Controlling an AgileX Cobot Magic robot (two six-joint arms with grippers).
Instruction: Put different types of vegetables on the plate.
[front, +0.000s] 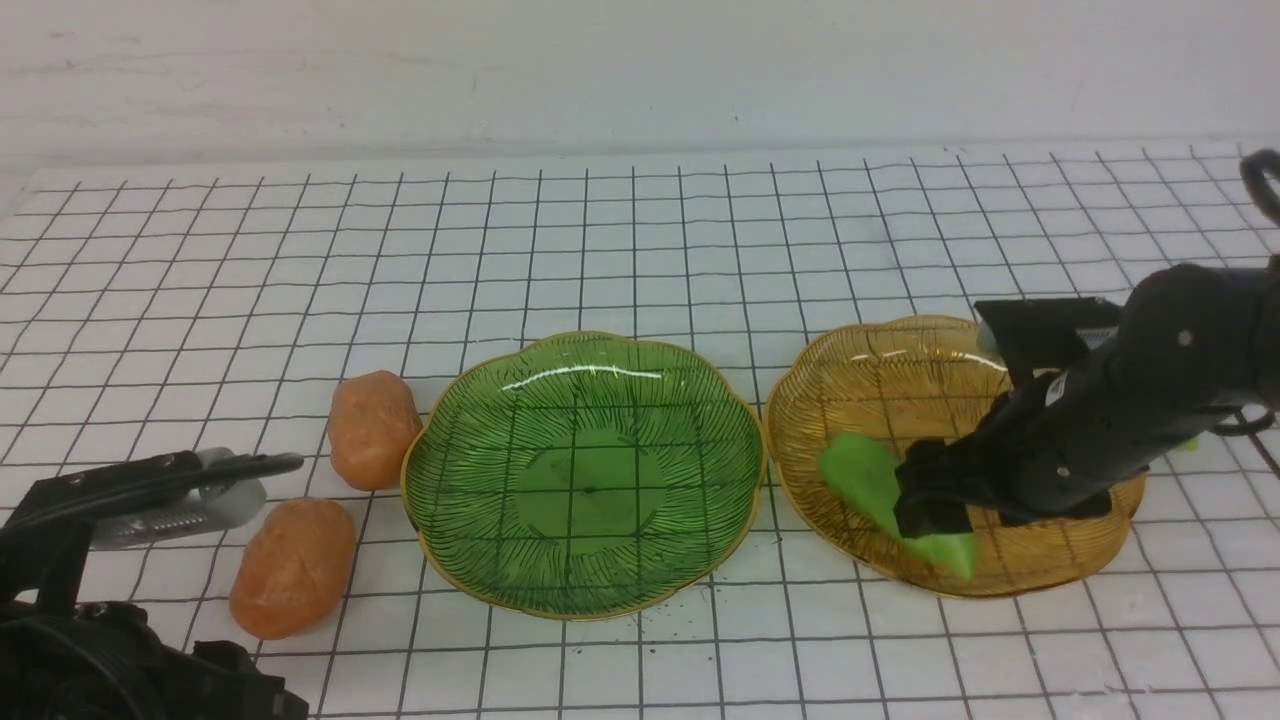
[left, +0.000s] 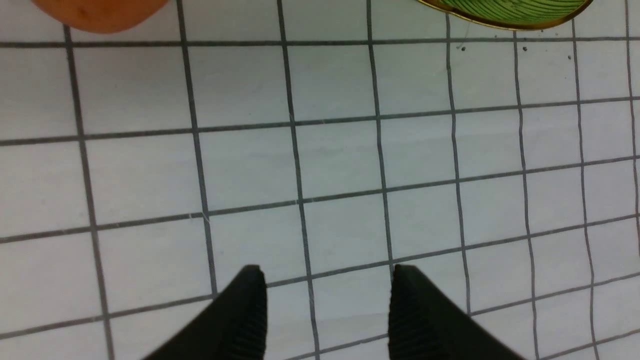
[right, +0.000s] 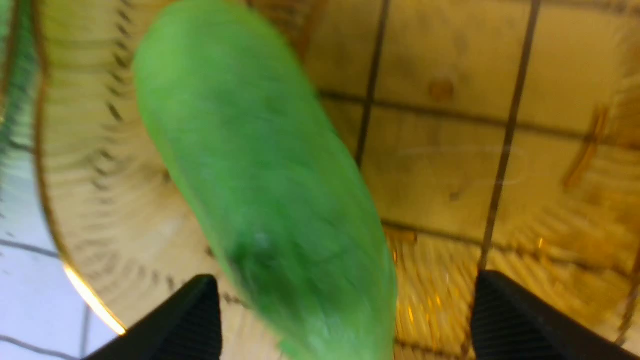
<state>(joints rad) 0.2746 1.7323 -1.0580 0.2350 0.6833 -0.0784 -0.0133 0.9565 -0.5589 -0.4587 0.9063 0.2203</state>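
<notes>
Two orange-brown potatoes (front: 372, 428) (front: 292, 565) lie on the table left of the green plate (front: 470, 560). A light green gourd (front: 862, 478) rests on the amber plate (front: 870, 380). My right gripper (front: 930, 505) hangs low over that gourd. In the right wrist view the gourd (right: 270, 200) lies between the wide-apart fingers of the right gripper (right: 345, 275), with a clear gap on one side. My left gripper (front: 250, 482) hovers near the nearer potato, open and empty. In the left wrist view the left gripper (left: 327, 267) is over bare grid, with a potato edge (left: 100, 12) in view.
The green plate (left: 505, 12) holds nothing and sits between the potatoes and the amber plate. A small sliver of light green (front: 1187, 444) shows behind the right arm at the amber plate's far side. The white gridded table (front: 640, 230) stretches back to the wall.
</notes>
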